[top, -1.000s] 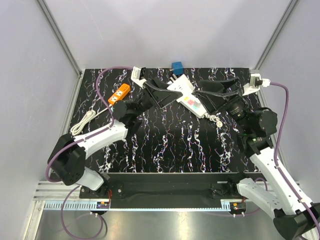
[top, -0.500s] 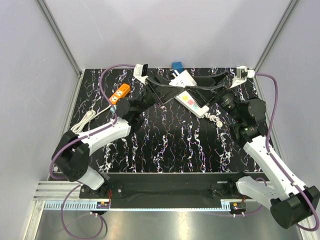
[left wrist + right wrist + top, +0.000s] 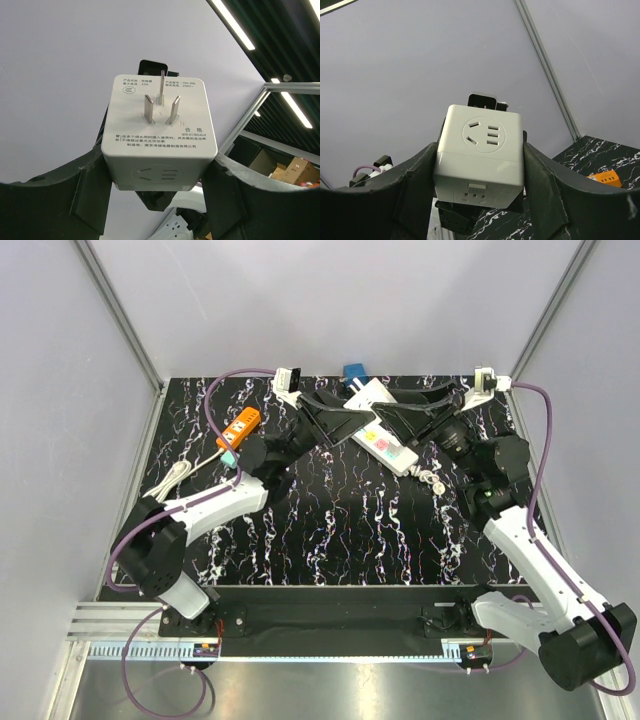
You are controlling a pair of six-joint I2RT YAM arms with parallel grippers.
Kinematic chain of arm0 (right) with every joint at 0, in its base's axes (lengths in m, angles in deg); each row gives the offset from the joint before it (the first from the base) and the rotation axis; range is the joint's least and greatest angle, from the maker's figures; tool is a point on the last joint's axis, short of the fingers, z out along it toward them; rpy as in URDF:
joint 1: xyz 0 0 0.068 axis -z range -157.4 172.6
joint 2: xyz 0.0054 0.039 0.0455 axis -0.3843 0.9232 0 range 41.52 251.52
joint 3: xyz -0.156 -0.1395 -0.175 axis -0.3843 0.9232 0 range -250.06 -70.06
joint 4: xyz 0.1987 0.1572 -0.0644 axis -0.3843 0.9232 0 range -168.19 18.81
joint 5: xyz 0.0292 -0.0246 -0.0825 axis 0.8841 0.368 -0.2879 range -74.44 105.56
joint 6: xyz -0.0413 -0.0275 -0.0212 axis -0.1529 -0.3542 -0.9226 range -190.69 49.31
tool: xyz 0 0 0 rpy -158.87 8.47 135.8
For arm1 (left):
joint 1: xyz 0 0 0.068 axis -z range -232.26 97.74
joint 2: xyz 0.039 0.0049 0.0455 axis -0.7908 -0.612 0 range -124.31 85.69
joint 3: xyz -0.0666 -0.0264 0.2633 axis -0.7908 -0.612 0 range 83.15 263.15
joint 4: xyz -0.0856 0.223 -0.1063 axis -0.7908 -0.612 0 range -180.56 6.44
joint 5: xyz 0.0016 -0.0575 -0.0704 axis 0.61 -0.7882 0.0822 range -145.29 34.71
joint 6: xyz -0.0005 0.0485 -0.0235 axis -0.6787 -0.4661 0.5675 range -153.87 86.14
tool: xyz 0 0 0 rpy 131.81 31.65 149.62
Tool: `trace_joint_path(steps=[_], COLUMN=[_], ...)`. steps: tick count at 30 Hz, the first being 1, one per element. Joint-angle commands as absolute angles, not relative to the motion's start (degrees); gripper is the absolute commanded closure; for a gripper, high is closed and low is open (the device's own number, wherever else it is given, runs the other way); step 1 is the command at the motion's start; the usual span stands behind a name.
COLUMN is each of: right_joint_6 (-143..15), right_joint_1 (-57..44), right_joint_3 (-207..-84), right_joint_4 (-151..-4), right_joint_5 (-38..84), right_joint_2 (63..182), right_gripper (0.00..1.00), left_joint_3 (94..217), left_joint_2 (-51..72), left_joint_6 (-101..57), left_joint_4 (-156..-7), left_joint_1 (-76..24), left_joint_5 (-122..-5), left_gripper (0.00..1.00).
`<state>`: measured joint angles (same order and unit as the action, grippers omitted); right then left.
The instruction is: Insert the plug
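Observation:
A white cube plug adapter (image 3: 366,396) hangs above the back middle of the table, with both grippers meeting on it. In the left wrist view the cube (image 3: 160,135) shows its three metal prongs, and my left gripper (image 3: 159,167) is shut on its two sides. In the right wrist view the cube (image 3: 481,150) shows a socket face, and my right gripper (image 3: 480,165) is shut on its sides. From above, my left gripper (image 3: 347,410) comes in from the left and my right gripper (image 3: 388,407) from the right. A white power strip (image 3: 390,447) lies on the table just below them.
An orange power strip (image 3: 240,427) lies at the back left, with a coiled white cable (image 3: 166,485) at the left edge. A blue block (image 3: 354,371) sits against the back wall. A small coil of white cable (image 3: 431,478) lies by the white strip's near end. Grey walls enclose the black marbled table (image 3: 330,530).
The right gripper swung left to the cube and now grips it together with the left gripper. The left gripper moved slightly right with the cube.

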<state>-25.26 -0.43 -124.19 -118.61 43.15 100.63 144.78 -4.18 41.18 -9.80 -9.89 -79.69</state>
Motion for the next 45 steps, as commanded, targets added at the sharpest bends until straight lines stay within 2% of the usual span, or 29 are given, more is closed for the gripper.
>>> trace_joint_path(steps=[1, 2, 9, 18, 21, 24, 25, 26, 27, 28, 29, 30, 31, 32, 33, 36, 45], right_joint_6=[-25.6, -26.38, -29.9, -30.08, -30.34, -30.26, -30.26, -30.17, -30.08, -29.91, -29.64, -28.6, -27.98, -27.27, -26.22, -21.3, -16.99], right_joint_1=[-0.87, -0.78, -0.87, -0.78, -0.87, -0.87, -0.95, -0.87, -0.87, -0.87, -0.87, -0.87, -0.95, -0.87, -0.87, -0.87, -0.78], right_joint_3=[-124.21, -123.94, -125.78, -124.99, -124.99, -125.08, -124.99, -125.08, -125.26, -125.95, -126.4, -126.66, -126.66, -126.4, -125.88, -122.19, -120.25], right_joint_4=[-120.99, -119.25, -110.01, -105.79, -104.82, -104.03, -103.94, -103.5, -103.15, -101.67, -100.61, -99.73, -99.02, -99.28, -100.15, -106.73, -111.23], right_joint_5=[45.18, 44.83, 46.23, 48.69, 49.39, 49.66, 49.66, 49.84, 50.36, 50.63, 50.54, 49.84, 49.49, 49.05, 48.0, 44.93, 41.15], right_joint_2=[97.95, 97.33, 93.64, 91.62, 91.53, 91.18, 91.26, 91.18, 91.35, 91.53, 91.96, 92.14, 92.23, 92.23, 92.14, 91.18, 92.5], right_gripper=[1.0, 1.0, 1.0, 1.0, 1.0, 1.0, 1.0, 1.0, 1.0, 0.97, 0.62, 0.43, 0.32, 0.26, 0.14, 0.1, 0.17], left_joint_3=[147.49, 147.4, 145.03, 143.27, 142.66, 142.48, 142.48, 142.39, 142.48, 142.74, 142.83, 142.83, 142.57, 142.31, 142.04, 141.42, 143.27], left_joint_2=[-4.31, -4.22, -4.05, -2.38, -2.03, -2.2, -2.38, -2.29, -2.29, -2.29, -2.29, -2.29, -2.2, -1.85, -1.68, -1.32, -1.85], left_joint_6=[40.75, 40.67, 42.15, 43.13, 43.13, 44.09, 44.35, 44.62, 44.71, 44.62, 44.62, 44.62, 44.45, 43.75, 43.39, 42.25, 40.93], left_joint_4=[9.71, 9.52, 11.28, 11.37, 11.45, 11.8, 11.89, 11.89, 11.89, 11.89, 11.89, 11.89, 11.89, 11.89, 11.89, 11.89, 11.89], left_joint_1=[-9.2, -9.28, -10.43, -12.09, -12.62, -12.89, -13.24, -13.24, -13.33, -13.33, -13.33, -13.41, -13.42, -13.33, -13.41, -13.33, -13.33], left_joint_5=[-80.86, -82.17, -85.87, -89.82, -90.88, -92.02, -92.46, -92.9, -93.34, -94.04, -94.31, -94.4, -93.88, -93.35, -92.82, -89.75, -85.87], left_gripper=[0.38, 0.3, 0.19, 0.22, 0.28, 0.51, 0.73, 0.85, 0.93, 0.98, 1.0, 1.0, 1.0, 1.0, 1.0, 1.0, 1.0])
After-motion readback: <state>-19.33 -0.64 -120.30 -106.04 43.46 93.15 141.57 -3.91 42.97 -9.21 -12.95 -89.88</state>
